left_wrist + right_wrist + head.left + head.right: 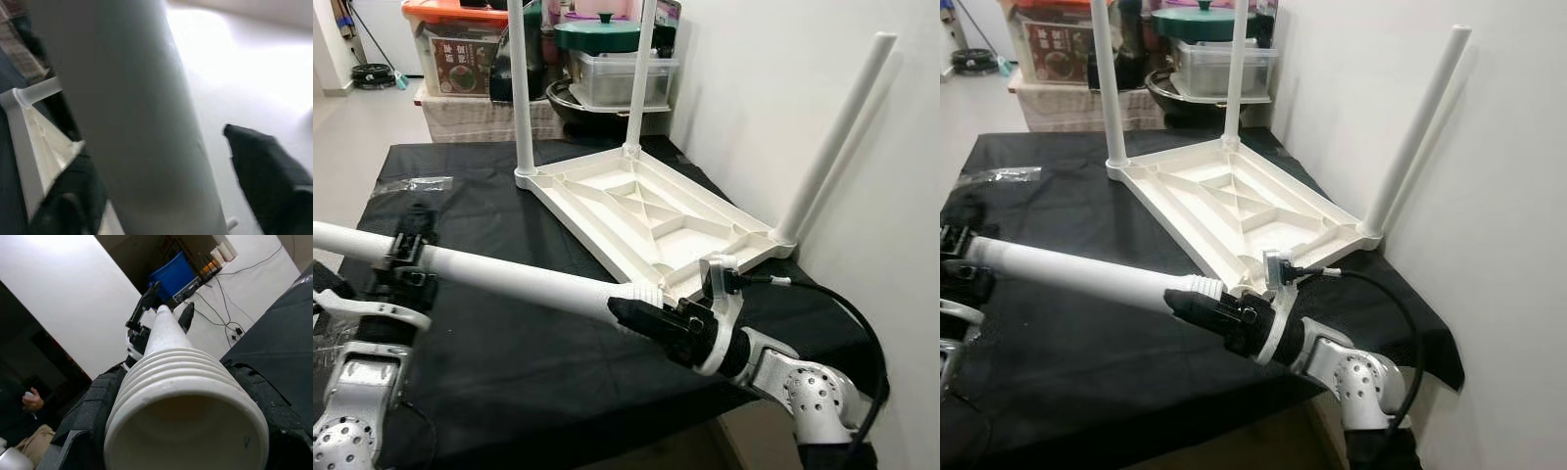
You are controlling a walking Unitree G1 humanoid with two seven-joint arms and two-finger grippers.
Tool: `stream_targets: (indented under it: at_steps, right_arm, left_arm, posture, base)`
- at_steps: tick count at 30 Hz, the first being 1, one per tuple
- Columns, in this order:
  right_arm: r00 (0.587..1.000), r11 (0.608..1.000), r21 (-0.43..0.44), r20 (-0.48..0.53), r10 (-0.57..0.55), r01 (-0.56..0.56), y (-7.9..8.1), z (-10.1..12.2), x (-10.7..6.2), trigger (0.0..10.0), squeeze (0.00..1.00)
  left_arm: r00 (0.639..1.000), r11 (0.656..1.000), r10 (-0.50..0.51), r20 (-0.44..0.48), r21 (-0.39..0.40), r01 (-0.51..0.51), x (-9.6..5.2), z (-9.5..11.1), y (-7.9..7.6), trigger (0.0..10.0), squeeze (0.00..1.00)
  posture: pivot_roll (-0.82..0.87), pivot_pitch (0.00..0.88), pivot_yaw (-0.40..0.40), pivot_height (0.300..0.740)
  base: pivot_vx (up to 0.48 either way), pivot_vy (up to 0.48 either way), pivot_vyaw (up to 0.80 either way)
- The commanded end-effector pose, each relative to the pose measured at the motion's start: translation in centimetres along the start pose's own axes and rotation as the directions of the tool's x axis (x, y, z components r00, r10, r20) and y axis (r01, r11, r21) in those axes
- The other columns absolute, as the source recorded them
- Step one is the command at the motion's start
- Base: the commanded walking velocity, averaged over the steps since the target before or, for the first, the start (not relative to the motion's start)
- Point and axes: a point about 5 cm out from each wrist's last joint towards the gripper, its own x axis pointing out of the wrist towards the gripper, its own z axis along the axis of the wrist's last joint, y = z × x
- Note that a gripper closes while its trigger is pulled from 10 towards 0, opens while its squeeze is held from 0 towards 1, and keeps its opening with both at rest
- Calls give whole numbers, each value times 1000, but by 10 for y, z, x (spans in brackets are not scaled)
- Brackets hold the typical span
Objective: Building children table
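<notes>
your white table leg and cream tabletop sit over a black cloth; both claws' fingers are black, arms silver.

Blurred white leg close between black fingers of left pincer; white tabletop beyond.

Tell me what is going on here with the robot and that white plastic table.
The robot is putting together a small white table. The tabletop lies upside down on a black cloth, with three legs already standing in its corners. The right arm holds the fourth leg level above the cloth: the right end effector grips its ribbed end near the tabletop's near corner, and the left end effector is open around it near the other end. That leg is not yet fitted.
</notes>
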Motion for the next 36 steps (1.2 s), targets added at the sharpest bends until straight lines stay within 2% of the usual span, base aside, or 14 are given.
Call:
stream_targets:
  at_steps: [1, 7, 16, 17, 19, 20, 25, 26, 28, 29, 31, 32, 33, 36]
  right_arm:
    - [999, 1000, 12, -38, 25, -24, 0, -7, -1, 0, 0]
    - [999, 1000, 13, -46, -10, 10, -8, -9, -5, 0, 0]
    - [998, 998, -39, -48, -47, 46, -15, -1, -3, 0, 0]
    - [992, 992, -71, -62, -110, 105, -22, 1, -1, 6980, 0]
    - [985, 984, -95, -71, -155, 148, -26, 2, 1, 6980, 0]
    - [984, 980, -103, -43, -175, 170, -29, 8, 2, 10000, 1000]
    - [989, 982, -145, -69, -132, 121, -24, 12, 2, 10000, 1000]
    - [980, 971, -204, -125, -153, 125, -26, 13, -3, 10000, 902]
    - [964, 954, -272, -195, -180, 123, -27, 13, -10, 10000, 902]
    - [952, 944, -307, -234, -196, 119, -29, 14, -17, 10000, 0]
    - [941, 935, -336, -266, -211, 114, -32, 15, -25, 10000, 0]
    - [936, 919, -380, -272, -223, 108, -33, 23, -29, 10000, 0]
    - [936, 919, -380, -272, -223, 108, -33, 23, -29, 10000, 0]
    - [935, 879, -474, -286, -212, 55, -30, 44, -29, 10000, 0]
  left_arm:
    - [999, 1000, 4, 33, -22, -3, 2, 4, 1, 0, 0]
    - [999, 999, -26, 44, -32, 28, 0, 8, -6, 0, 0]
    - [998, 997, -63, -10, -46, 62, -1, 2, -12, 0, 0]
    - [998, 997, -61, -27, -45, 60, 1, 0, -13, 0, 0]
    - [997, 997, -60, -40, -45, 58, 1, -1, -14, 0, 0]
    - [997, 998, -54, -56, -44, 52, 3, -1, -15, 10000, 0]
    - [997, 998, -47, -56, -43, 44, 6, 2, -15, 10000, 0]
    - [997, 999, -49, -64, -21, 47, 8, 7, -16, 10000, 0]
    - [996, 999, -51, -72, 6, 52, 11, 13, -18, 10000, 0]
    - [996, 998, -59, -68, 12, 60, 12, 18, -20, 10000, 0]
    - [996, 998, -68, -62, 12, 69, 13, 22, -22, 10000, 0]
    - [993, 996, -83, -81, 17, 85, 13, 22, -25, 10000, 0]
    - [993, 996, -83, -81, 17, 85, 13, 22, -25, 10000, 0]
    - [982, 994, -105, -154, 14, 108, 15, 13, -28, 10000, 0]
  posture:
    - [56, 0, -101, 740]
    - [60, 0, -102, 740]
    - [65, 0, -99, 740]
    - [65, 0, -99, 740]
    - [65, 0, -99, 740]
    - [64, 0, -97, 740]
    - [63, 0, -94, 740]
    - [63, 0, -93, 740]
    - [63, 0, -93, 740]
    - [60, 0, -89, 740]
    - [60, 0, -89, 740]
    - [60, 0, -91, 740]
    - [60, 0, -91, 740]
    - [53, 0, -81, 740]
  base:
    - [0, 0, 0]
    - [0, 0, 0]
    - [0, 0, 0]
    - [0, 0, 0]
    - [0, 0, 0]
    - [0, 0, 0]
    - [0, 0, 0]
    - [0, 0, 0]
    - [0, 0, 0]
    - [0, 0, 0]
    - [0, 0, 0]
    - [0, 0, 0]
    - [0, 0, 0]
    - [0, 0, 0]
